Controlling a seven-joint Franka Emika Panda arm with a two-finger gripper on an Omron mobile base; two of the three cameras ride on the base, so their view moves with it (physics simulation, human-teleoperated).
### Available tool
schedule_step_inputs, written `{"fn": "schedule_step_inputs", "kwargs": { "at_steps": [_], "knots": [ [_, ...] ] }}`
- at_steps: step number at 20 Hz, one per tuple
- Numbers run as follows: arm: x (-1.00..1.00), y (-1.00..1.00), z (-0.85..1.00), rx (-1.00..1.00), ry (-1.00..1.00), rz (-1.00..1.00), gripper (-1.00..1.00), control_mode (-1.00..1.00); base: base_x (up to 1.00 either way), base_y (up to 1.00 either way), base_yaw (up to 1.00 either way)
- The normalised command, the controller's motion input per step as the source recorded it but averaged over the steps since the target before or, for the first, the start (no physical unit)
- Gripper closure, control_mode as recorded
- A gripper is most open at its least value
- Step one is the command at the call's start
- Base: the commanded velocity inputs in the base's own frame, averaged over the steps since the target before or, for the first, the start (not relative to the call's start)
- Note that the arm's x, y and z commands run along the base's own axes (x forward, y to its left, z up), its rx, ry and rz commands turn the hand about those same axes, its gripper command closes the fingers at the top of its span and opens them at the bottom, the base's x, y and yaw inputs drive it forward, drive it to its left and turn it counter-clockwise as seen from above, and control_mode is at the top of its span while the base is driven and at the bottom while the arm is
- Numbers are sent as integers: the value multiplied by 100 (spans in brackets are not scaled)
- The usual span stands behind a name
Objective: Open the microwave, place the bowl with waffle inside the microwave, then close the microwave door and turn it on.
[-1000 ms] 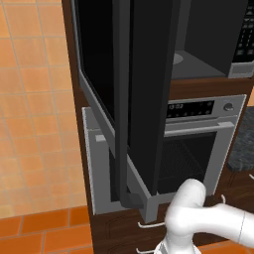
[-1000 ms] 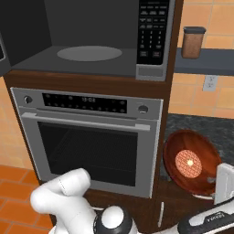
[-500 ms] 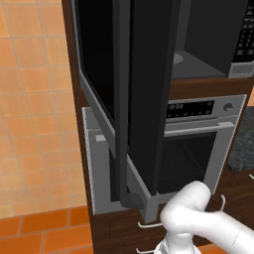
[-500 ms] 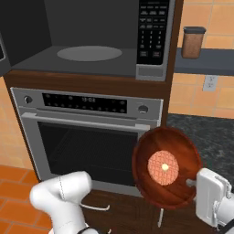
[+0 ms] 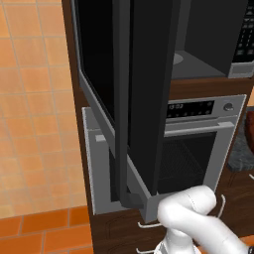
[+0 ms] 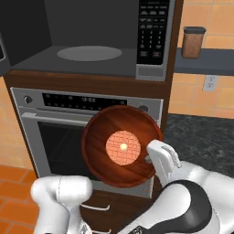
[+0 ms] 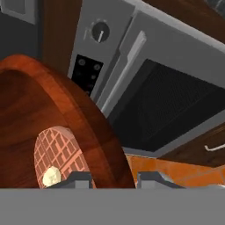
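Wooden bowl (image 6: 121, 146) is clamped by its rim in my pincer (image 7: 114, 179), one finger on each side of the wall as the hand view shows it. The waffle (image 6: 123, 147) sits at the bottom of the bowl with a pale dab in its middle. The bowl is tipped toward the right base camera and hangs in front of the oven (image 6: 55, 132), below the microwave (image 6: 91, 41).

I judge the opening step done: the microwave door (image 5: 134, 94) stands swung wide to the left, and the cavity with its glass turntable (image 6: 89, 53) lies bare. So I am in the carrying step. Next I need to lift the bowl to the cavity floor's level, level it out so the waffle cannot slide, and push it in over the turntable.

The lower lip of the microwave is between the bowl and the cavity, so I must clear that edge. The keypad (image 6: 153, 28) sits to the right of the opening. A brown jar (image 6: 193, 42) stands on a shelf further right, well apart from my path.
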Motion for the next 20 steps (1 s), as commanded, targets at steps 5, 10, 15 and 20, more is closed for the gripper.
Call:
{"fn": "schedule_step_inputs", "kwargs": {
  "at_steps": [5,10,15,20],
  "knots": [
    [7,100,39,-19,2,-25,100,-100,0,0,0],
    [7,100,65,-9,1,-10,100,-100,0,0,0],
    [0,90,97,0,0,-12,100,-100,0,0,0],
    [23,64,94,10,0,-6,100,-100,0,0,0]
  ]
}}
